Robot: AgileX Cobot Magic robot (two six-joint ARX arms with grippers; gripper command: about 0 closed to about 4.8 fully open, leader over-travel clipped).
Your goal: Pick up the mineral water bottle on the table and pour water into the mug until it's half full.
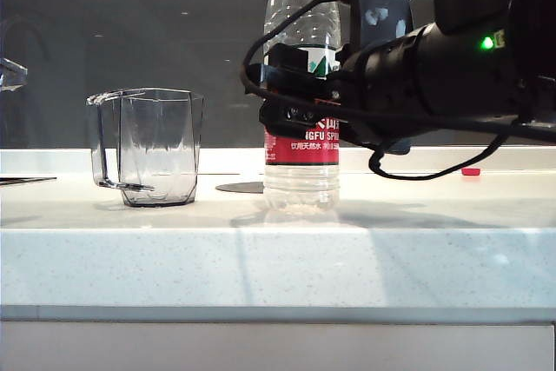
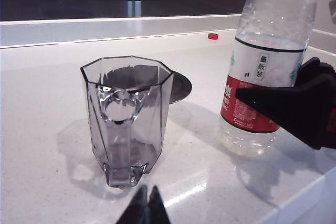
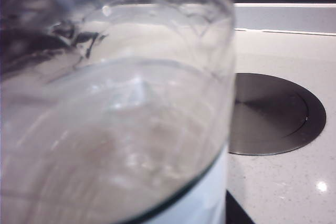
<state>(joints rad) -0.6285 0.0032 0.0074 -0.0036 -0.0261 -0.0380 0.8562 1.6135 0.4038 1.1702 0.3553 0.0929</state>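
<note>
1. Mineral water bottle (image 1: pixel 301 93) stands upright on the tabletop (image 1: pixel 278 258), its long axis vertical and its open neck pointing straight up; the cap appears to be off.
2. Right pincer (image 1: pixel 295 97) reaches in from the right of the exterior view and sits level at the bottle's label band, so the bottle lies between its jaws. The jaws bracket the bottle's middle, but the pictures do not show whether they press on it or stand just clear, so I cannot tell if the grip is made.
3. In the right wrist view the bottle (image 3: pixel 115 108) fills most of the picture, very close, with the water line showing across it.
4. Mug (image 1: pixel 152 147) stands upright on the tabletop to the left of the bottle, apart from it, its mouth facing up and its handle on the far side from the bottle. It looks empty.
5. Left pincer (image 2: pixel 145 205) hangs near the mug (image 2: pixel 128 119) with its tips together, holding nothing.
6. The right arm is plainly the nearer one to the bottle; the coming lift likely depends on a firm hold at mid-height.
</note>
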